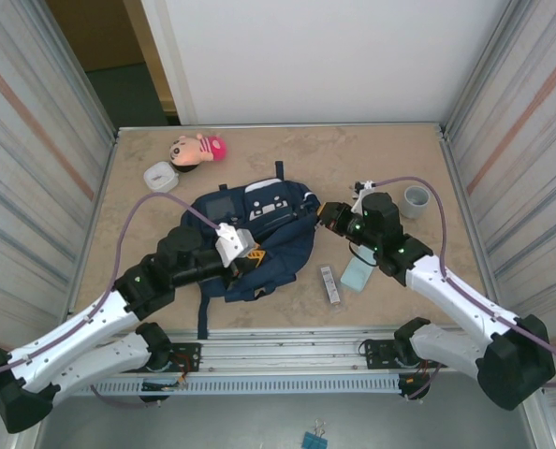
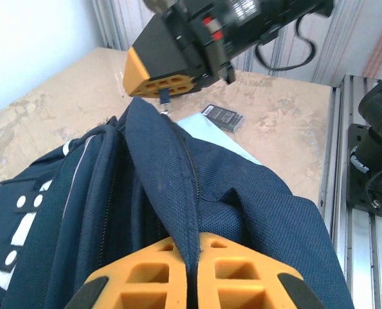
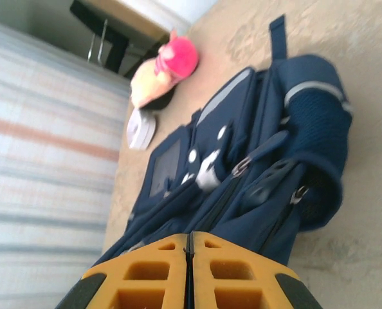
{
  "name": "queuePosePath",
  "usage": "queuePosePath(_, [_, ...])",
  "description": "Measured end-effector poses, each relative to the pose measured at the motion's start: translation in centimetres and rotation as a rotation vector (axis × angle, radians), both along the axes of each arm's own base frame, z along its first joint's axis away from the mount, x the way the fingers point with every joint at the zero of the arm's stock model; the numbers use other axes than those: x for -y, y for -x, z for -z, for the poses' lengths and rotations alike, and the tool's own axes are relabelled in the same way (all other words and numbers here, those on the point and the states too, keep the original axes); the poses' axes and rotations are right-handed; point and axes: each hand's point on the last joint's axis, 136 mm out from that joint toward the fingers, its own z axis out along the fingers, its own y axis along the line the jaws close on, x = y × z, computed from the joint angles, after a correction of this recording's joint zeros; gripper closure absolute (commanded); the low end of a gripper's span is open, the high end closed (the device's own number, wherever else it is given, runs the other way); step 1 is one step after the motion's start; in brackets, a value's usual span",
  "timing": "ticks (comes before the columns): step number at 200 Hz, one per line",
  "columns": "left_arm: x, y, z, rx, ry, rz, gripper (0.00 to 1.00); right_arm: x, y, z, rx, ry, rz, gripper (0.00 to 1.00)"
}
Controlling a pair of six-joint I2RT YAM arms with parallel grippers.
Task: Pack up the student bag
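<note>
student bag (image 1: 292, 238): near edge hidden under the left arm (image 1: 156, 271)
doll (image 3: 168, 64): blurry, face unclear
blue clips (image 1: 314, 440): cut by bottom edge

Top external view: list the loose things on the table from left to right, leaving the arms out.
White tub → doll in pink → student bag → dark flat packet → pale blue card → grey cup.
</note>
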Motion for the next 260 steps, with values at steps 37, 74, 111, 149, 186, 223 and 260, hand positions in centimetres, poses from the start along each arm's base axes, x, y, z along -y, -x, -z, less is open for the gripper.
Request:
queuePosePath(37, [0.2, 0.3, -0.6, 0.012, 0.011, 0.033, 1.00, 1.0, -2.5, 3.0, -0.062, -0.015, 0.110, 1.00])
queuePosePath(74, [-0.1, 0.2, -2.2, 0.063, 0.028, 0.027, 1.00, 1.1, -4.2, 4.0, -0.067, -0.034, 0.160, 1.00])
queuePosePath(111, [-0.3, 0.4, -3.2, 0.098, 0.039, 0.029, 1.00, 0.9, -4.9, 5.6, -0.091, -0.021, 0.196, 1.00])
queuePosePath(149, [0.0, 0.7, -3.4, 0.094, 0.047, 0.055, 1.00, 0.3, -4.6, 6.6, -0.091, 0.018, 0.258, 1.00])
queuePosePath(186, [0.1, 0.9, -3.1, 0.112, 0.021, 0.078, 1.00, 0.4, -4.9, 7.3, -0.104, 0.027, 0.278, 0.75])
queuePosePath(223, [-1.3, 1.5, -2.9, 0.177, -0.111, 0.100, 0.97, 1.5, -4.4, 8.4, -0.134, 0.123, 0.266, 0.46])
queuePosePath(260, [-3.4, 2.2, -0.4, 0.207, -0.274, 0.115, 0.90, 2.5, -2.9, 6.5, -0.124, 0.143, 0.209, 0.41])
